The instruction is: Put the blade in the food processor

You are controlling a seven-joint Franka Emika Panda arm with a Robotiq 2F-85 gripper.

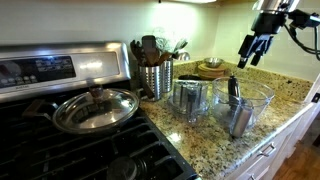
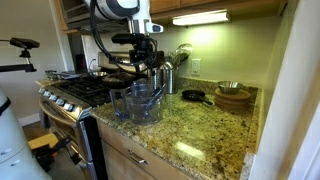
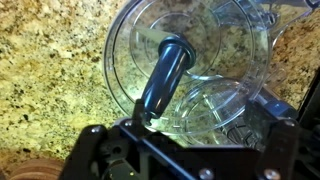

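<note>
While the gripper [image 1: 252, 55] hangs, jaws apart, the food processor [image 3: 225, 50] stands on speckled granite counter [image 1: 290, 92]; stove [image 1: 40, 135] alongside.

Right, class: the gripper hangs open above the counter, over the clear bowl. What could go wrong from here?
1. In the wrist view the blade looks tilted inside the clear bowl. It may not be properly seated, though the camera angle could explain that.
2. If the open gripper comes down, it could clip the bowl's rim or the shiny cylinder close beside it.
</note>
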